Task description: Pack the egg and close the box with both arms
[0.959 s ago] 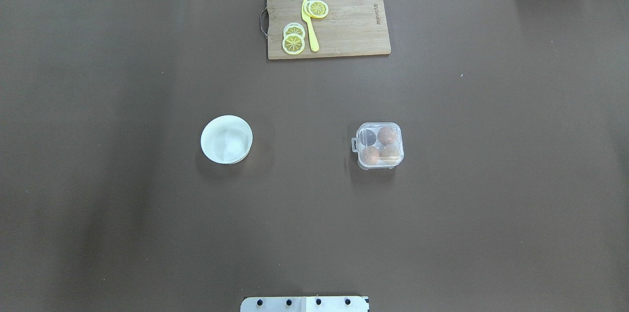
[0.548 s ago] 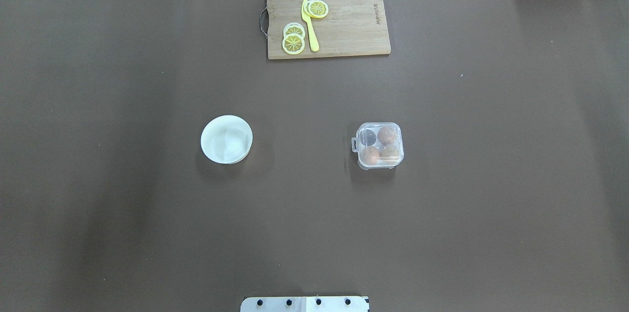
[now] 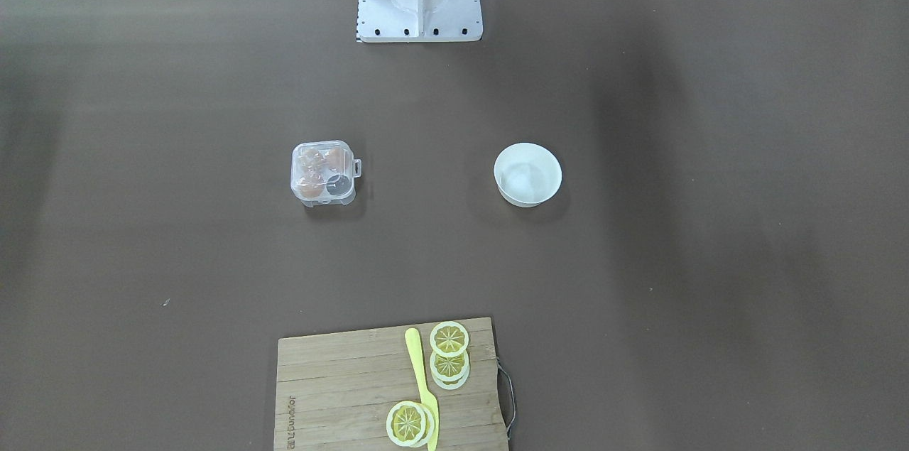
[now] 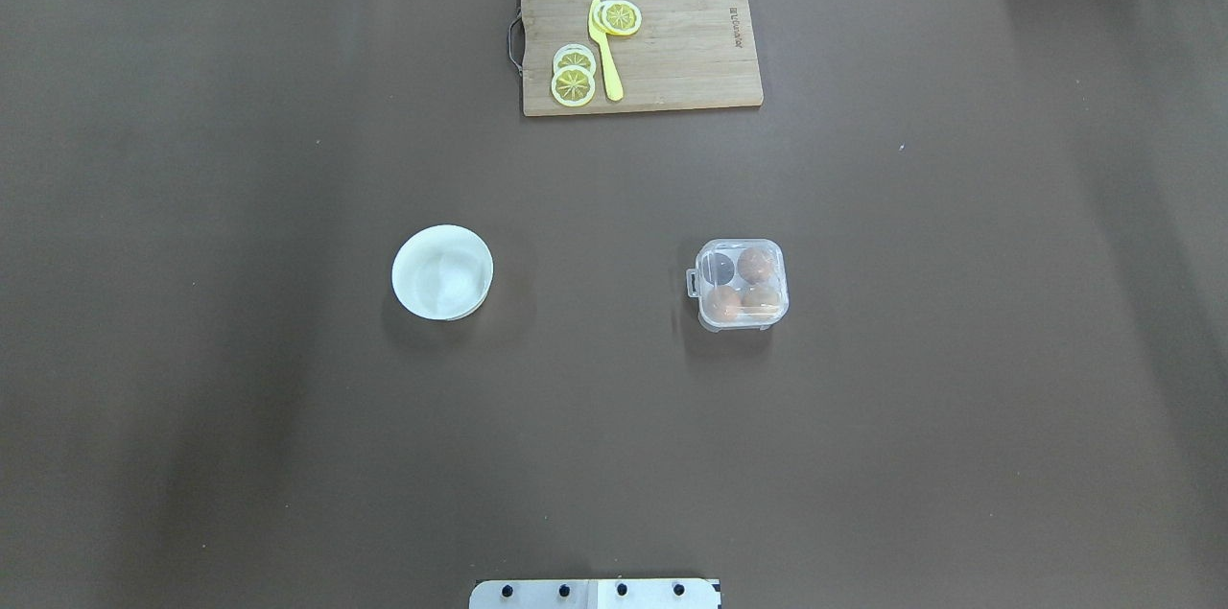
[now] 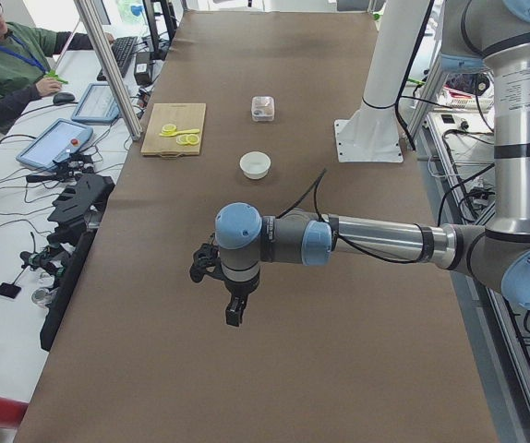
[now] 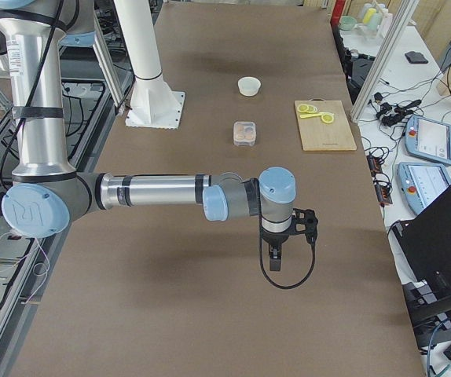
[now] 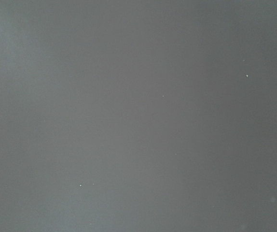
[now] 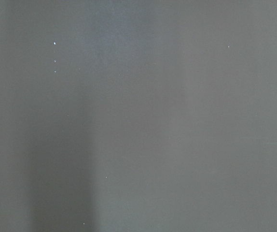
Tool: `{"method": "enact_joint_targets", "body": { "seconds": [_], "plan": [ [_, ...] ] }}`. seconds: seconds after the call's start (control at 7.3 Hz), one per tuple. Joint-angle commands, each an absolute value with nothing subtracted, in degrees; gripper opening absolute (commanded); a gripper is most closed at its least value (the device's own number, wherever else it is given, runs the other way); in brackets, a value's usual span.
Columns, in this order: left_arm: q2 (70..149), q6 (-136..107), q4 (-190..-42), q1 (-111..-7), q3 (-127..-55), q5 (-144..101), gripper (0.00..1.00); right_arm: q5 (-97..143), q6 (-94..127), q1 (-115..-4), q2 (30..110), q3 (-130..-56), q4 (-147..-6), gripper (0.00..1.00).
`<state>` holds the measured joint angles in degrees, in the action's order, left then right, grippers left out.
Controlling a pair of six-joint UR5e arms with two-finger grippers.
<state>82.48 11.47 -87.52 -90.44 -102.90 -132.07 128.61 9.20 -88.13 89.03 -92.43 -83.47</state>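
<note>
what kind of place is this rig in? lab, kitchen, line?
Most likely a robotics lab, not a kitchen: a robot arm over a brown-covered table, a teach pendant beside it, a person at a keyboard.

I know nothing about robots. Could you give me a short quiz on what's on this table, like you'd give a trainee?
1. How many eggs sit in the clear box?
2. True or false: the white bowl holds an egg.
3. What lies by the lemon slices on the cutting board? A) spoon B) yellow knife C) fork
Key: 1 three; 2 false; 3 B.
</note>
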Motion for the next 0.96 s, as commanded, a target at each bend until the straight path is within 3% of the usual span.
{"method": "enact_joint_targets", "body": {
  "seconds": [0.0,0.82],
  "plan": [
    [82.9,11.3,-87.5,-90.3,-102.9,-131.8,0.98,129.0,9.4,-87.9,91.2,-92.8,-83.2,1.00],
    [83.5,1.8,-87.5,-90.0,-102.3,-132.1,0.98,129.1,9.3,-87.5,91.1,-92.9,-83.2,1.00]
  ]
}}
